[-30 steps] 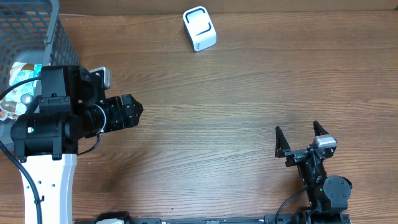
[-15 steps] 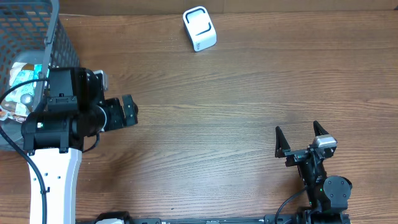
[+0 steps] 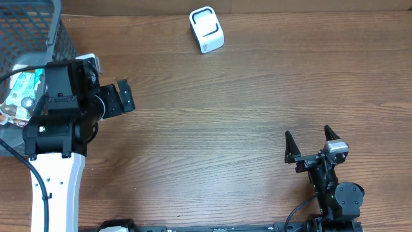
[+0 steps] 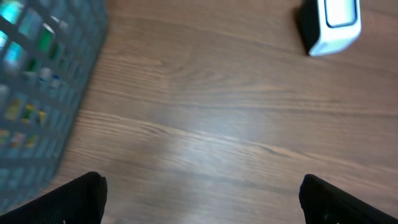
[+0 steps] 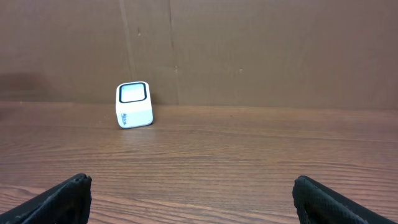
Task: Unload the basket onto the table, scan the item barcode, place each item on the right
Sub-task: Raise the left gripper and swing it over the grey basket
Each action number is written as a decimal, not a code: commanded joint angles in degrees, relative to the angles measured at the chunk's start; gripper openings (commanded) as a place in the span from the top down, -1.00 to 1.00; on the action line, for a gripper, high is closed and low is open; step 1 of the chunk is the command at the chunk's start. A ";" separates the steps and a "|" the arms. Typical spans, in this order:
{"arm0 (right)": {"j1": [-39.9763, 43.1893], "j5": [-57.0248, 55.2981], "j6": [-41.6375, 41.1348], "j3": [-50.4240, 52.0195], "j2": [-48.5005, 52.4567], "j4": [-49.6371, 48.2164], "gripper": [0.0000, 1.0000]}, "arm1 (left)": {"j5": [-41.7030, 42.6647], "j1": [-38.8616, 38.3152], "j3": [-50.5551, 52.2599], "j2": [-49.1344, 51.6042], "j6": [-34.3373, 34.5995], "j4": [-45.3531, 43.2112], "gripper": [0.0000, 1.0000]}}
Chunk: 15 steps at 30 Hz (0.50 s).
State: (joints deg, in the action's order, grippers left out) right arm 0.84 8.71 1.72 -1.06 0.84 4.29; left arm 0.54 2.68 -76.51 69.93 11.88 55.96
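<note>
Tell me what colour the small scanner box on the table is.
The scanner box is white, with a dark-rimmed window; the right wrist view shows it best.

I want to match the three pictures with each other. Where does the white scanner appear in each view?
Overhead: the scanner stands near the top edge, a little left of the middle.
Left wrist: the scanner is in the top right corner, cut by the top edge.
Right wrist: the scanner is left of the middle, in front of the brown wall.
Shared landmark: the wooden table, on which it stands in all three views.
</note>
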 commanded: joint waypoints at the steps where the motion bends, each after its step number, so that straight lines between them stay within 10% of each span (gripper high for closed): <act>1: 0.31 -0.26 0.26 0.61 -0.68 -0.26 -1.00 | -3.96 0.31 -0.07 0.17 0.11 -1.79 -0.99; 15: 0.31 -0.26 0.26 0.61 -0.68 -0.26 -1.00 | -3.93 0.31 -0.33 0.17 -8.33 -3.37 -1.00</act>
State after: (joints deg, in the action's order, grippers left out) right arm 0.84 8.67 1.72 -1.06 0.84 4.29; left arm -2.46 2.68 -76.51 69.93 8.97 53.12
